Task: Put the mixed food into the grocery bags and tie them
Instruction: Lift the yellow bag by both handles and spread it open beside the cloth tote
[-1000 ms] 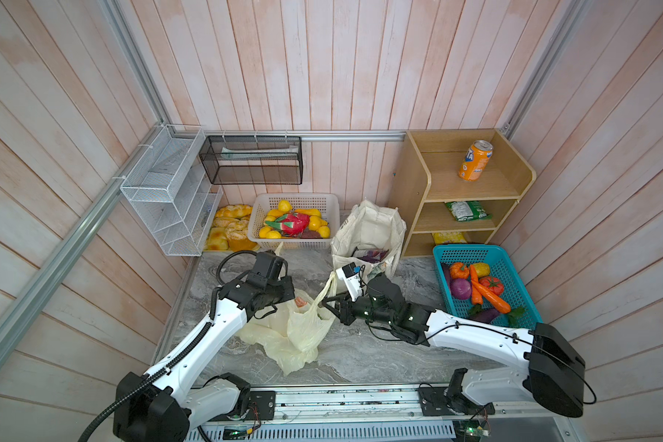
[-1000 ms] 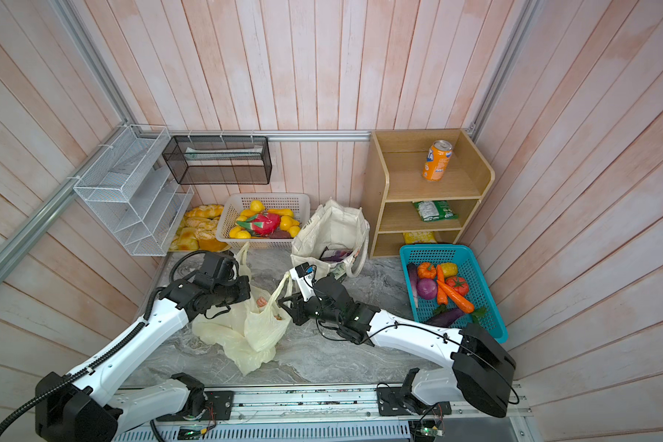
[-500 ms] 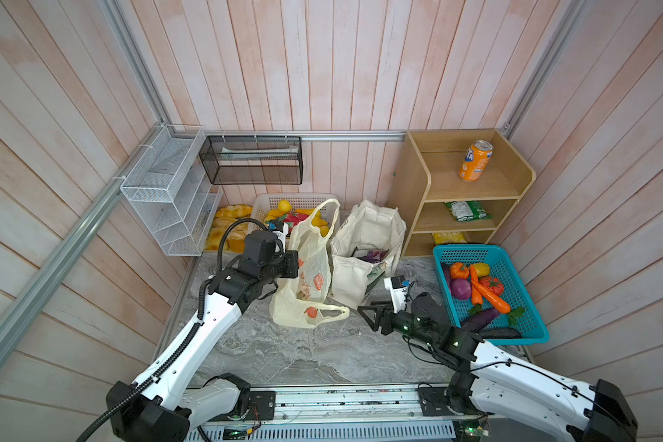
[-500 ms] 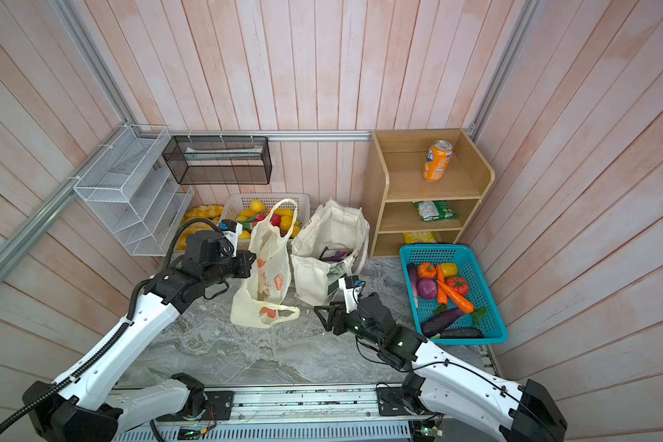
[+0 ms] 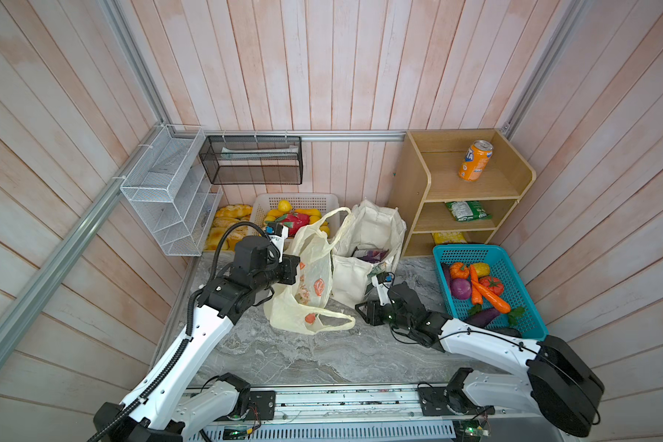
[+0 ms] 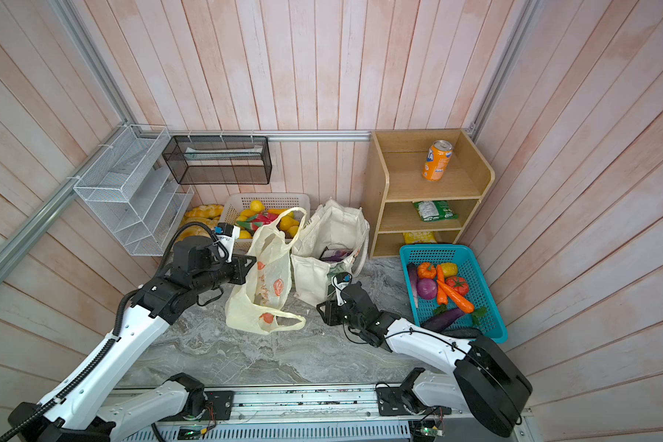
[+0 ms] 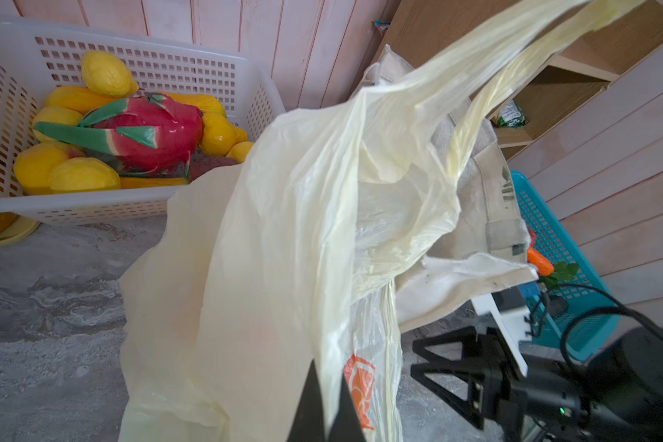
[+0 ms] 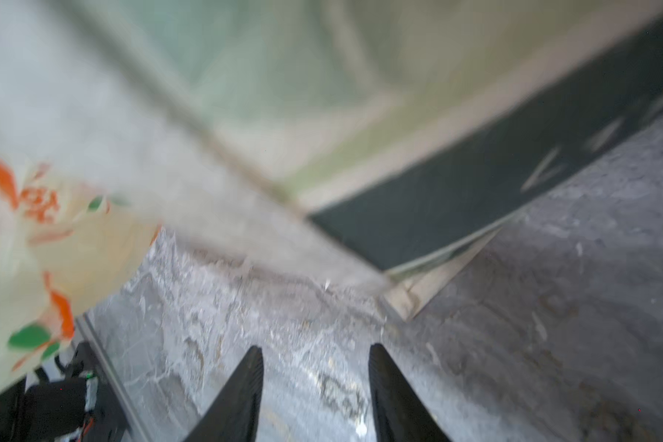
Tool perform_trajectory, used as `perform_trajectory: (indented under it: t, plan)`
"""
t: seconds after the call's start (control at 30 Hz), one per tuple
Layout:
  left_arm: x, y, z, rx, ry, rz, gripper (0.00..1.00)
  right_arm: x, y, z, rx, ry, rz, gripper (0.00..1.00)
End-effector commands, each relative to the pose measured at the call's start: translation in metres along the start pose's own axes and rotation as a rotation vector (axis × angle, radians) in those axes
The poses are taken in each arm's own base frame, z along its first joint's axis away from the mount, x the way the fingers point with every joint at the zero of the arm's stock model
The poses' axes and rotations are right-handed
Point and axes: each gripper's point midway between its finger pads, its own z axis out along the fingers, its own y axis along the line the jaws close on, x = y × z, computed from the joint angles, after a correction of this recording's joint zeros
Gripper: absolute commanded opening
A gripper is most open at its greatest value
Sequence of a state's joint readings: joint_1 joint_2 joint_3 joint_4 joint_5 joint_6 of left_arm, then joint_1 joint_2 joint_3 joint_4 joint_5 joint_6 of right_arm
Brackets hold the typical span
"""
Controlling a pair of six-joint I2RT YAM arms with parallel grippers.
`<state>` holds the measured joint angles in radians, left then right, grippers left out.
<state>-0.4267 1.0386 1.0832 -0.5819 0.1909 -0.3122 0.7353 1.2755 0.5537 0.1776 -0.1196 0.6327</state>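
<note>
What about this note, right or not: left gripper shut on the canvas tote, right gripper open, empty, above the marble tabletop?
Wrong bag: the left wrist view shows the left gripper shut on the pale-yellow plastic bag. The right gripper is open, empty, above the marble tabletop.

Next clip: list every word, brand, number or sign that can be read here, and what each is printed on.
"TA", apparently: tail of a blue logo on the orange soda can; the rest curves out of view.
On the green snack packet: white print, too small to read.
On the yellow packet below it: too small.
On the plastic bag: orange emblems, no legible words.
On the purple packet in the canvas tote: unreadable.
</note>
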Motion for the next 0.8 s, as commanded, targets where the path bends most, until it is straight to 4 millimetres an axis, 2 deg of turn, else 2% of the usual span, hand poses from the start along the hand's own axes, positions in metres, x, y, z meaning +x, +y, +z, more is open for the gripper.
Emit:
perform_trajectory:
  t: [0.0,0.1,0.2,0.3,0.43,0.57,0.67,0.77]
  plan:
    - [0.021,-0.001,-0.006,0.017,0.051,-0.042,0.0,-0.044,-0.006,0.008,0.003,-0.078,-0.012,0.45]
    - [0.032,-0.001,-0.008,0.029,0.063,-0.083,0.0,-0.068,-0.015,0.019,-0.009,-0.056,-0.011,0.45]
    - [0.044,0.0,-0.003,0.045,0.08,-0.139,0.0,-0.073,-0.012,0.027,-0.03,-0.002,-0.041,0.45]
    - [0.054,0.0,0.005,0.06,0.102,-0.174,0.0,-0.063,0.004,0.018,-0.1,0.035,-0.053,0.45]
    - [0.061,0.0,0.012,0.076,0.113,-0.193,0.0,-0.042,0.035,-0.014,-0.188,0.012,-0.056,0.45]
    - [0.059,-0.002,0.014,0.09,0.106,-0.204,0.0,-0.021,0.066,-0.041,-0.297,-0.036,-0.016,0.64]
    - [0.059,-0.007,0.014,0.109,0.105,-0.216,0.0,-0.01,0.081,-0.044,-0.359,-0.044,0.016,0.7]
    - [0.058,-0.01,0.012,0.115,0.101,-0.221,0.0,-0.006,0.094,-0.037,-0.388,-0.036,0.008,0.73]
